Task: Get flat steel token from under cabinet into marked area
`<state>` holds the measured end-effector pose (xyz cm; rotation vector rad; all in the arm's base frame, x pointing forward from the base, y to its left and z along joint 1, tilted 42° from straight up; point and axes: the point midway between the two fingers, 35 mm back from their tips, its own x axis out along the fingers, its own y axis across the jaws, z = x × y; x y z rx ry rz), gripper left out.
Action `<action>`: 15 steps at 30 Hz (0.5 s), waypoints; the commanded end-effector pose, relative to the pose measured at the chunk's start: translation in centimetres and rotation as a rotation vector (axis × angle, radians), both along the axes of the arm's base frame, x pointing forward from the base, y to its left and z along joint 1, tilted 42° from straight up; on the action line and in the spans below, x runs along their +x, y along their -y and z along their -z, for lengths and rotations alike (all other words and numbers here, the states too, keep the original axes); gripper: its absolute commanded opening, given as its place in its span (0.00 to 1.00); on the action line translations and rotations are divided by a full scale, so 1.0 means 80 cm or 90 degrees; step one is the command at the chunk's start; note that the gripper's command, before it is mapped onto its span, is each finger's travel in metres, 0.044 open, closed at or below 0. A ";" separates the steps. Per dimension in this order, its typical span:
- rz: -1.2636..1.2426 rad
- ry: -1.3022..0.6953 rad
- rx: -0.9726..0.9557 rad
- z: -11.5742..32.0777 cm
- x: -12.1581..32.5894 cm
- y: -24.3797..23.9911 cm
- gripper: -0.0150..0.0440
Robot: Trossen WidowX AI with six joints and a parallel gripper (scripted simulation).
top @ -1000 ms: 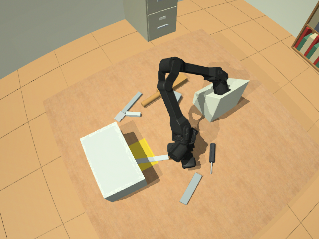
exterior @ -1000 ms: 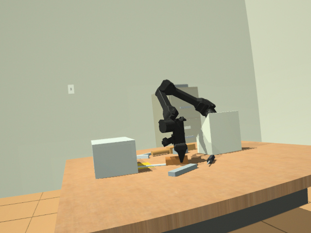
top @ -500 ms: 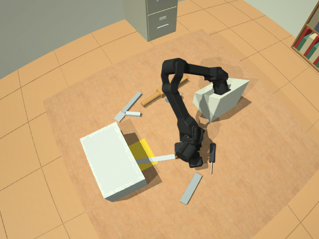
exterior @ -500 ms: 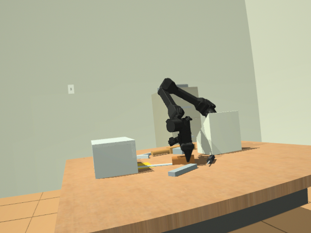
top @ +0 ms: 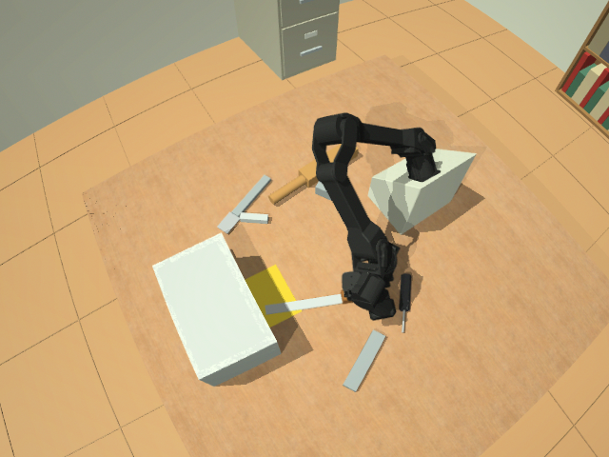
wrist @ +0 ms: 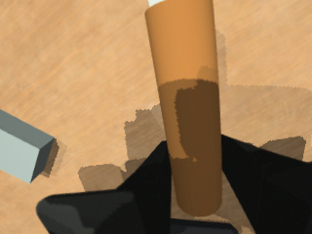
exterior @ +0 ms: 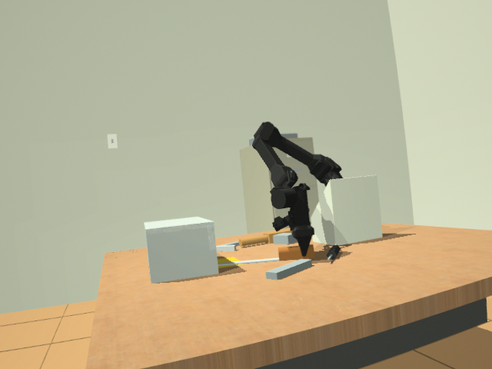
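One gripper [top: 383, 310] [exterior: 304, 254] [wrist: 190, 142], clamped on the orange handle [exterior: 287, 253] [wrist: 190, 54] of a flat-bladed tool. Blade [top: 320, 302] [exterior: 254, 261], pale, long; its far end laid over the yellow marked area [top: 267, 288] [exterior: 228, 260], beside the white cabinet [top: 216, 307] [exterior: 182, 250]. Steel token: not to be made out in any view; its position cannot be told. One screwdriver [top: 404, 295] [exterior: 334, 253], black-handled, placed on the bench [top: 442, 364] [exterior: 277, 310] near the gripper. One grey bar [top: 364, 360] [exterior: 288, 269] [wrist: 21, 146], laid flat, apart from the blade.

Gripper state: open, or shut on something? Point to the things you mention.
Shut on the orange handle [exterior: 286, 253] [wrist: 187, 63]: in the wrist view, the gripper's [wrist: 196, 141] two black fingers press against its opposite sides.
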<state>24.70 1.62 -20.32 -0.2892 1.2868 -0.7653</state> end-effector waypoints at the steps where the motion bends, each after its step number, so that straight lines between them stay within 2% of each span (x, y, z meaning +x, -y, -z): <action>1: 0.001 0.001 0.000 0.000 -0.003 -0.002 0.25; 15: -0.024 -0.021 -0.003 0.001 -0.010 -0.005 0.25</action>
